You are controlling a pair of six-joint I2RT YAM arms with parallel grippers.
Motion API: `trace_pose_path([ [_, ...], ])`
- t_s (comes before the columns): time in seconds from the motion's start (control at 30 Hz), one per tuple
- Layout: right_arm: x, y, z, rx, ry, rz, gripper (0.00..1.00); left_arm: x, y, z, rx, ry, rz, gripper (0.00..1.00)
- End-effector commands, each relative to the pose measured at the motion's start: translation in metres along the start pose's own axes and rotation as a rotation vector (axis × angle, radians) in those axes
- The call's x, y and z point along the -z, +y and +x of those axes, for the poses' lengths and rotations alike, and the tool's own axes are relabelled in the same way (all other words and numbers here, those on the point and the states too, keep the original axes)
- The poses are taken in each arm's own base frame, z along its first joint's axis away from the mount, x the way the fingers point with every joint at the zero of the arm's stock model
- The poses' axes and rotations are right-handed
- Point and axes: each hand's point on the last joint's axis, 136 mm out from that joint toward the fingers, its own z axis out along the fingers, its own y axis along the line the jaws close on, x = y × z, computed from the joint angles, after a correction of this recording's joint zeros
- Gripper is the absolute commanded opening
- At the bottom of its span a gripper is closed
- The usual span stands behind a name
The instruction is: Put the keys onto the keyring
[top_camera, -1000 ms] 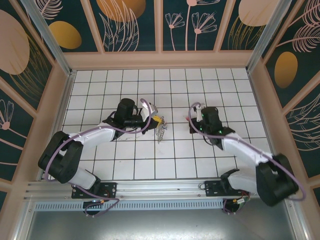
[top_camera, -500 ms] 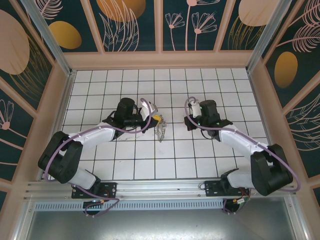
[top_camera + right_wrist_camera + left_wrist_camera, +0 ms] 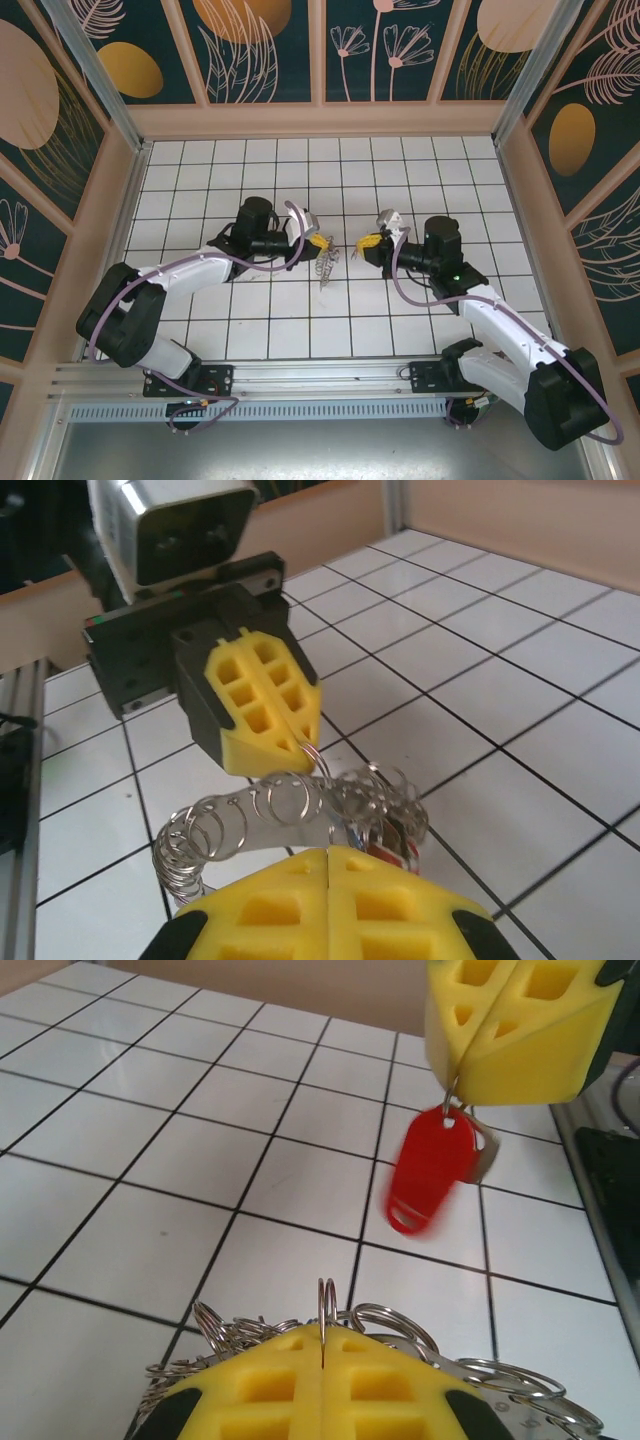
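Left gripper (image 3: 316,242): fingers pressed together on one small ring of the keyring (image 3: 290,805), held up over the middle of the table (image 3: 200,330).
Keyring: its other small silvery rings (image 3: 395,1318) hang bunched below the pinch.
Right gripper (image 3: 371,242): clamped on the little loop at the top of a key (image 3: 430,1165); the red head dangles free and is motion-blurred.
Gap: the grippers face each other, near but not touching.
Step in hand: probably bringing the key to the ring for threading.
Doing it well: let the key stop swinging first. Close in slowly and line its loop up with the small ring in the left pinch.
Risk: the loop may snag on a dangling ring instead.
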Motion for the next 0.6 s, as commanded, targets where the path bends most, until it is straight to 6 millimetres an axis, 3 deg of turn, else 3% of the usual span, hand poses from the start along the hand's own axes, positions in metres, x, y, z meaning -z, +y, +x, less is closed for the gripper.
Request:
trace_pose_path([
  [0.0,0.004,0.016,-0.008,0.1,-0.045,-0.087,0.0,-0.004,-0.012,-0.026,-0.103,-0.071,0.065,0.0],
  [0.33,-0.006,0.004,0.006,0.212,0.067,0.012,0.0,-0.012,-0.022,-0.023,-0.112,-0.063,0.088,0.0],
  [0.57,-0.007,-0.011,0.005,0.248,0.061,0.119,0.0,-0.018,-0.024,-0.022,-0.115,-0.06,0.089,0.0],
])
